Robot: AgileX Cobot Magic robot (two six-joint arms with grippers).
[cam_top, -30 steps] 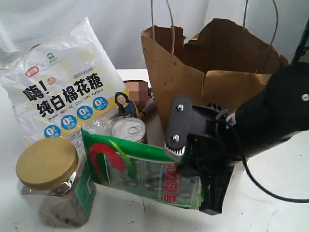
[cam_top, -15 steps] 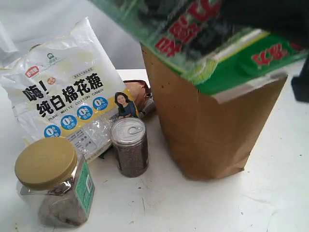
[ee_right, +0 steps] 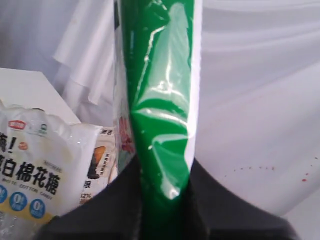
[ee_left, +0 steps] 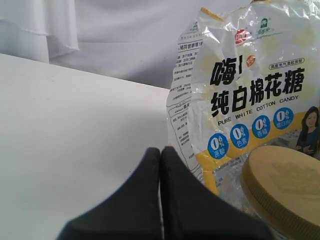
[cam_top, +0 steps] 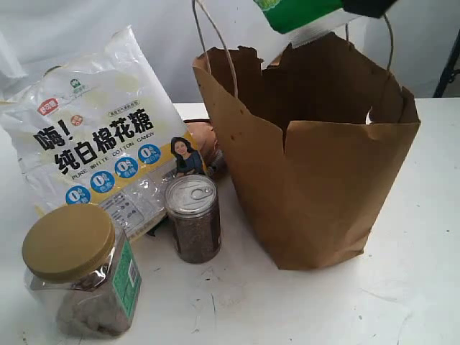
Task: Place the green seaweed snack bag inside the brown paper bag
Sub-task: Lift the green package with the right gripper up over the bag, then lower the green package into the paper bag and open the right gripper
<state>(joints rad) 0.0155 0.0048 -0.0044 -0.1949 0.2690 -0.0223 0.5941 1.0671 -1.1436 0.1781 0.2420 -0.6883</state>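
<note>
brown paper bag [cam_top: 323, 194]: upright, mouth open
cotton-candy bag [cam_top: 93, 136]: left of the brown paper bag, leaning
green seaweed snack bag [cam_top: 298, 13]: in the air, just above the brown paper bag's rim
jar [cam_top: 72, 266]: far left of it
can [cam_top: 192, 219]: just left of it
right gripper [ee_right: 162, 170]: clamped on the green seaweed snack bag
left gripper [ee_left: 160, 155]: fingers pressed together, empty

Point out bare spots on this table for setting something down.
Bare table lies below the paper bag in the exterior view, across to the lidded jar, and on the bag's right. The left is crowded: jar, small can and white candy bag cluster there.
</note>
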